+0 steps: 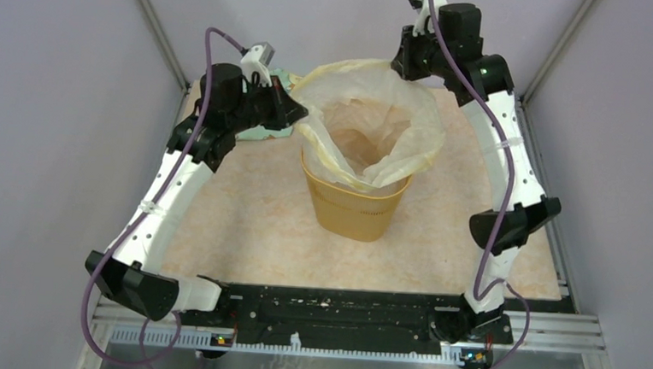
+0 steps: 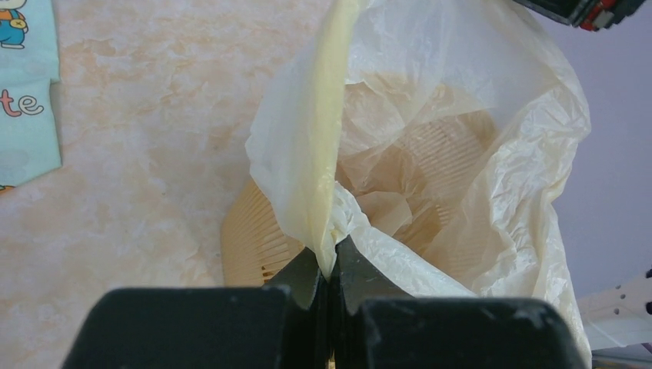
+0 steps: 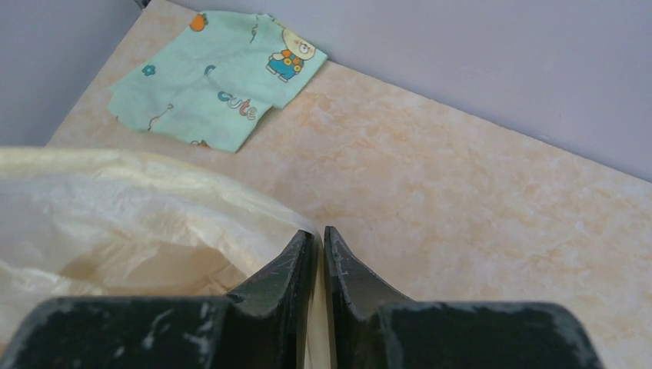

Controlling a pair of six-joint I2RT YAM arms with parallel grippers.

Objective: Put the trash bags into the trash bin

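The orange-yellow trash bin (image 1: 356, 210) stands upright mid-table. The cream translucent trash bag (image 1: 370, 119) hangs with its lower part inside the bin and its mouth spread wide above the rim. My left gripper (image 1: 300, 113) is shut on the bag's left edge; in the left wrist view the plastic (image 2: 323, 177) is pinched between the fingertips (image 2: 332, 257) above the bin's ribbed band (image 2: 254, 246). My right gripper (image 1: 406, 59) is shut on the bag's far right edge; the right wrist view shows the film (image 3: 154, 215) running into the closed jaws (image 3: 317, 242).
A mint-green patterned cloth (image 3: 215, 77) lies flat at the table's far left corner, behind the left gripper; it also shows in the left wrist view (image 2: 27, 84). Grey walls close in the table on three sides.
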